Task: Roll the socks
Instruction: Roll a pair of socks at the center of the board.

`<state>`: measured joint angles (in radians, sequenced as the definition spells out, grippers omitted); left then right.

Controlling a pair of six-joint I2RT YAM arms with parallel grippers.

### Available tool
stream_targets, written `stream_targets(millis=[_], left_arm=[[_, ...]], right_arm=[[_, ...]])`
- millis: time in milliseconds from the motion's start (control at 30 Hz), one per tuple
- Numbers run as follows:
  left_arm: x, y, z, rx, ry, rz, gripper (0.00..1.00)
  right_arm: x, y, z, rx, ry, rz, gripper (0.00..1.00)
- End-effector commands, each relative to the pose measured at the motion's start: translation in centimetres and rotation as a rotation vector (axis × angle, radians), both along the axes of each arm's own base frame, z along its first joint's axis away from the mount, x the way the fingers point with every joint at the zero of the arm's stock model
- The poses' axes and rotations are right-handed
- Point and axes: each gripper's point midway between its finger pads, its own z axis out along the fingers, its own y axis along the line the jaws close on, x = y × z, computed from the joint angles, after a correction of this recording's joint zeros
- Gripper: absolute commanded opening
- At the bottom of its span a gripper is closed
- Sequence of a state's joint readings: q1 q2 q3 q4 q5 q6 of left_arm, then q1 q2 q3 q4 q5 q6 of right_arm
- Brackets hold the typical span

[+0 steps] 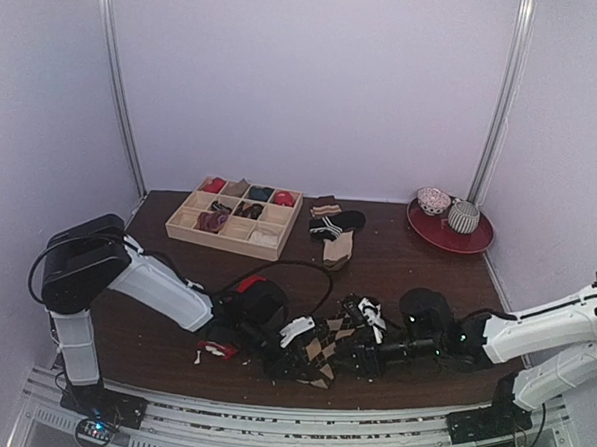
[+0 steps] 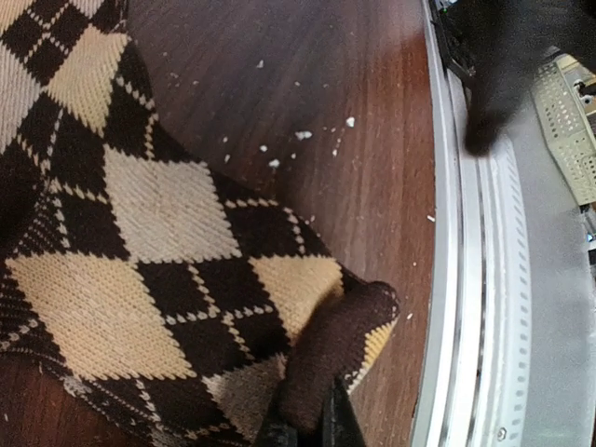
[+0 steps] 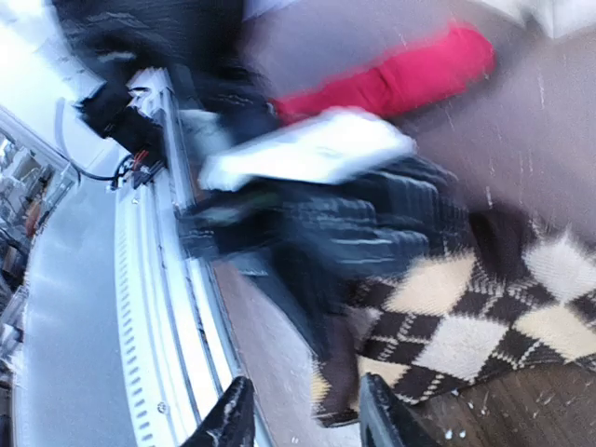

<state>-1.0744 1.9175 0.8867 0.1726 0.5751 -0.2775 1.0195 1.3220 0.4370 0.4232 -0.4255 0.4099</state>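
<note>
The dark brown and tan argyle sock lies bunched on the table near the front edge, between my two grippers. In the left wrist view it spreads flat, and my left gripper is shut on its dark brown end, lifting a fold. My left gripper sits at the sock's left side. My right gripper is open, its fingers in the air to the right of the sock. It comes in from the right. The red sock lies beyond the left gripper, and also shows in the top view.
The metal rail runs along the table's near edge, close to both grippers. A wooden compartment tray of rolled socks stands at the back left. A black striped sock and a tan sock lie behind. A red plate with bowls is at the back right.
</note>
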Motion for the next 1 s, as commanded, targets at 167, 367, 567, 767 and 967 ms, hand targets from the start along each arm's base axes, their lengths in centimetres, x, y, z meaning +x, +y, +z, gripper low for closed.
stream_targets(millis=[167, 367, 567, 767, 967], left_arm=[[-2.5, 6.8, -7.1, 0.374, 0.248, 0.107, 0.00], [-2.5, 6.7, -7.3, 0.374, 0.250, 0.108, 0.00], [-2.5, 6.7, -7.4, 0.379, 0.247, 0.102, 0.00], [-2.5, 6.7, -7.6, 0.383, 0.246, 0.098, 0.00], [-2.6, 7.0, -7.8, 0.391, 0.247, 0.098, 0.00]], right_arm=[[-1.5, -1.6, -1.6, -0.241, -0.616, 0.117, 0.44], [-1.6, 0.1, -2.8, -0.309, -0.720, 0.169, 0.44], [-1.2, 1.3, -2.9, -0.323, -0.792, 0.167, 0.44], [-1.5, 2.8, -3.8, -0.325, -0.784, 0.205, 0.43], [-2.1, 2.7, -5.7, -0.345, -0.722, 0.217, 0.40]])
